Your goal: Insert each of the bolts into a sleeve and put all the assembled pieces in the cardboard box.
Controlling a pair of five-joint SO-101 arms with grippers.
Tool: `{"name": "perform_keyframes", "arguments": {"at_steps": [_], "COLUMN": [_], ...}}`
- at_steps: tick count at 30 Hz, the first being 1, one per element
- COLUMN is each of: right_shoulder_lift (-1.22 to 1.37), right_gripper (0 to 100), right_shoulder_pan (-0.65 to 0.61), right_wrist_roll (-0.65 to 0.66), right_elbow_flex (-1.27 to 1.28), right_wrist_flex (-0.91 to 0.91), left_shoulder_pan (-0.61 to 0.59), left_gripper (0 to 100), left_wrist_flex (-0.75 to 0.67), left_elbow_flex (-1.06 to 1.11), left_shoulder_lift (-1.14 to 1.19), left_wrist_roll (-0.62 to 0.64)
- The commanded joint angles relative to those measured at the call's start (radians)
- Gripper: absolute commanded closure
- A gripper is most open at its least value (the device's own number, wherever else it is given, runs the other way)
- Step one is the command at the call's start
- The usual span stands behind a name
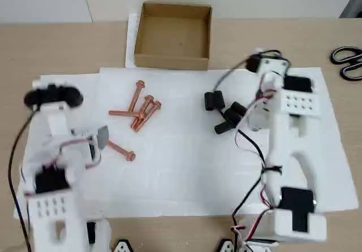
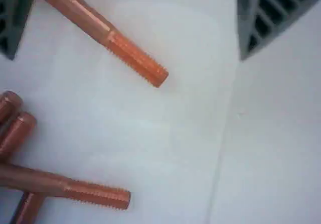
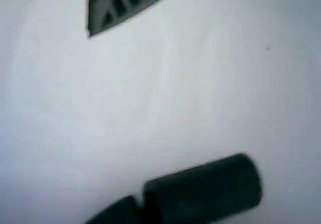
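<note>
My left gripper [image 2: 126, 58] stands released, fingers [image 2: 271, 13] astride the lone bolt [image 2: 100, 30]: threaded tip between them, shank slanting past one.

My left arm [image 1: 56, 125] and right arm [image 1: 285, 147] are white plastic with black servo blocks [image 1: 295, 199] and perforated plates [image 1: 300, 101]. Red, black and white cables [image 1: 263, 172] trail along the right one. My left gripper [image 2: 125, 58] has grey ribbed fingers [image 2: 273, 13].
</note>
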Motion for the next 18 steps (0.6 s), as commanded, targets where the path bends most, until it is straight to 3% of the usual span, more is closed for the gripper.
{"name": "perform_keyframes", "arguments": {"at_steps": [1, 5, 10, 18], "right_shoulder_lift": [0.067, 0.12, 0.156, 0.236], "right_gripper": [74.2, 74.2, 74.2, 74.3], "right_shoulder_pan": [-0.102, -0.18, -0.197, -0.302], "right_wrist_roll": [0.087, 0.149, 0.137, -0.072], "right_elbow_flex": [-0.172, -0.273, -0.305, -0.308], "right_wrist_flex": [0.119, 0.142, 0.087, 0.031], "left_shoulder_pan": [-0.005, -0.009, -0.008, -0.003], "left_gripper": [73, 73, 73, 73], "left_wrist_flex": [0.017, 0.017, 0.018, 0.0], "left_elbow_flex": [-0.202, -0.295, -0.302, -0.305], "left_shoulder_lift": [0.25, 0.413, 0.485, 0.494], "left_wrist_roll": [0.003, 0.003, 0.003, -0.002]}}
